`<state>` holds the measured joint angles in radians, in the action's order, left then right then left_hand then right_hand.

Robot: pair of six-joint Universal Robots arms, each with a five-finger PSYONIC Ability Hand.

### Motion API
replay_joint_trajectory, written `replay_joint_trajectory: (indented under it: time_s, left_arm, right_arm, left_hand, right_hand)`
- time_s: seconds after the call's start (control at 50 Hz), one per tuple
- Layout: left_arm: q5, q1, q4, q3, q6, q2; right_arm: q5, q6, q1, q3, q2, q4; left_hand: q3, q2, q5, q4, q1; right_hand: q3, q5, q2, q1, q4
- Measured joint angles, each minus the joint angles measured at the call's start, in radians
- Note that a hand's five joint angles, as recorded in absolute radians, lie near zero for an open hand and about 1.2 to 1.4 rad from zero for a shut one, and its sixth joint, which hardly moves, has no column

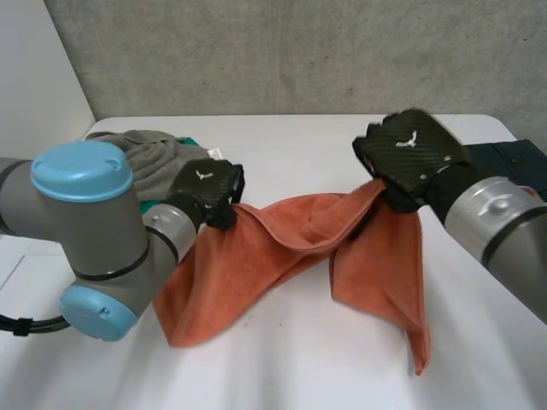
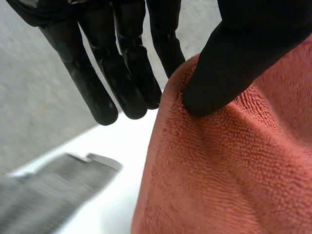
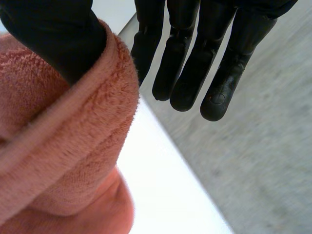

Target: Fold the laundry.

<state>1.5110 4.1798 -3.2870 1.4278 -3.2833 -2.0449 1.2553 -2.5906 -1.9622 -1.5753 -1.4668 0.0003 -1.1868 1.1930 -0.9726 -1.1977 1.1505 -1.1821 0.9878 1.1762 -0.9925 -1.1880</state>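
An orange towel (image 1: 256,256) hangs stretched between my two hands above the white table (image 1: 291,367), sagging in the middle with both ends drooping to the tabletop. My left hand (image 1: 209,192) holds the towel's left upper corner. In the left wrist view its thumb (image 2: 229,63) presses the towel's edge (image 2: 234,170) against the straight fingers (image 2: 122,73). My right hand (image 1: 410,158) holds the right upper corner, a little higher. In the right wrist view its thumb (image 3: 53,34) pins a rolled edge of the towel (image 3: 63,146) against the straight fingers (image 3: 185,58).
A pile of grey cloth (image 1: 149,154) with a teal piece (image 1: 184,141) lies at the back left, behind my left hand; the grey cloth (image 2: 48,195) lies beyond my left fingertips. A dark blue folded cloth (image 1: 513,162) sits at the right edge.
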Motion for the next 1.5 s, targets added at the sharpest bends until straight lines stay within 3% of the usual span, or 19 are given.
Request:
replay_joint_trajectory:
  time_s: [0.08,0.16,0.22,0.24,0.34,0.46,0.58,0.68,0.84,0.86,0.9,0.92,0.94,0.98,1.02,1.2,1.28,1.36,1.5]
  left_arm:
    - [0.005,0.013,-0.037,-0.018,-0.069,-0.002]
    - [0.041,0.035,-0.174,-0.138,-0.256,-0.031]
    - [0.062,0.037,-0.235,-0.190,-0.310,-0.036]
    - [0.091,0.036,-0.326,-0.250,-0.366,-0.039]
    - [0.149,0.028,-0.537,-0.320,-0.427,0.009]
    - [0.175,0.019,-0.662,-0.214,-0.430,0.144]
    - [0.172,0.016,-0.665,-0.020,-0.425,0.231]
    - [0.165,0.013,-0.646,0.259,-0.427,0.277]
    - [0.164,-0.011,-0.625,0.429,-0.431,0.242]
    - [0.164,-0.019,-0.616,0.444,-0.432,0.223]
    - [0.164,-0.024,-0.609,0.448,-0.432,0.211]
    - [0.164,-0.028,-0.601,0.449,-0.432,0.198]
    - [0.164,-0.028,-0.601,0.449,-0.432,0.198]
    - [0.164,-0.032,-0.589,0.444,-0.432,0.185]
    - [0.164,-0.034,-0.580,0.437,-0.432,0.183]
    - [0.163,-0.036,-0.525,0.421,-0.430,0.245]
    - [0.163,-0.038,-0.510,0.420,-0.429,0.281]
    - [0.163,-0.042,-0.500,0.422,-0.429,0.313]
    - [0.163,-0.060,-0.475,0.439,-0.429,0.335]
  right_arm:
    - [0.010,0.027,-0.001,0.068,0.098,0.042]
    - [0.058,0.046,-0.006,0.275,0.272,0.064]
    - [0.086,0.046,-0.009,0.351,0.309,0.034]
    - [0.115,0.046,-0.012,0.418,0.334,-0.022]
    - [0.167,0.044,-0.019,0.512,0.334,-0.257]
    - [0.142,0.045,-0.021,0.454,0.245,-0.398]
    - [0.064,0.052,-0.019,0.347,0.175,-0.346]
    - [-0.017,0.082,-0.019,0.211,0.123,-0.125]
    - [-0.039,0.158,-0.030,0.100,0.194,0.146]
    - [-0.038,0.168,-0.038,0.088,0.223,0.172]
    - [-0.036,0.168,-0.043,0.084,0.239,0.175]
    - [-0.033,0.158,-0.049,0.080,0.260,0.165]
    - [-0.033,0.158,-0.049,0.080,0.260,0.165]
    - [-0.028,0.112,-0.049,0.076,0.281,0.125]
    - [-0.027,0.056,-0.038,0.075,0.287,0.092]
    - [-0.047,-0.229,0.068,0.068,0.257,0.030]
    - [-0.068,-0.272,0.122,0.070,0.236,0.034]
    - [-0.094,-0.243,0.166,0.087,0.225,0.049]
    - [-0.149,0.038,0.201,0.197,0.260,0.133]
  left_hand:
    - [0.000,0.001,0.000,0.000,0.000]
    - [-0.004,0.004,0.000,0.000,0.000]
    - [-0.004,0.004,0.000,0.000,0.000]
    - [-0.004,0.004,0.000,0.000,0.000]
    - [-0.004,0.004,0.000,-0.003,0.000]
    - [-0.005,0.004,0.000,-0.004,0.000]
    - [-0.005,0.004,0.000,-0.004,0.000]
    - [-0.005,0.005,0.000,-0.004,0.000]
    - [-0.005,0.005,0.000,-0.004,0.000]
    - [-0.005,0.005,0.000,-0.004,0.000]
    - [-0.005,0.005,0.000,-0.004,0.000]
    - [-0.005,0.005,0.000,-0.004,0.000]
    - [-0.005,0.005,0.000,-0.004,0.000]
    - [-0.005,0.005,0.000,-0.004,0.000]
    - [-0.005,0.005,0.000,-0.004,0.000]
    - [-0.005,0.005,0.000,-0.004,0.000]
    - [-0.005,0.005,0.000,-0.004,0.000]
    - [-0.005,0.005,0.000,-0.004,0.000]
    - [-0.005,0.005,0.000,-0.004,0.000]
  right_hand:
    - [0.000,0.000,0.000,-0.001,0.000]
    - [0.000,0.000,0.000,-0.001,0.000]
    - [0.000,0.000,0.000,-0.001,0.000]
    - [0.000,0.000,0.000,-0.001,0.000]
    - [0.000,0.000,0.000,-0.001,0.000]
    - [0.000,0.000,0.000,-0.001,0.000]
    - [0.000,0.000,0.000,-0.001,0.000]
    - [0.000,0.000,0.000,-0.001,0.000]
    - [0.010,-0.004,-0.009,0.004,0.008]
    - [0.119,-0.088,-0.116,0.084,0.116]
    - [0.258,-0.204,-0.251,0.200,0.244]
    - [0.476,-0.441,-0.493,0.404,0.480]
    - [0.476,-0.441,-0.493,0.404,0.480]
    - [0.782,-0.753,-0.778,0.637,0.774]
    - [0.870,-0.851,-0.853,0.711,0.875]
    - [0.969,-0.919,-0.950,0.785,0.948]
    - [0.969,-0.919,-0.950,0.785,0.948]
    - [0.968,-0.919,-0.950,0.785,0.948]
    - [0.966,-0.919,-0.948,0.785,0.948]
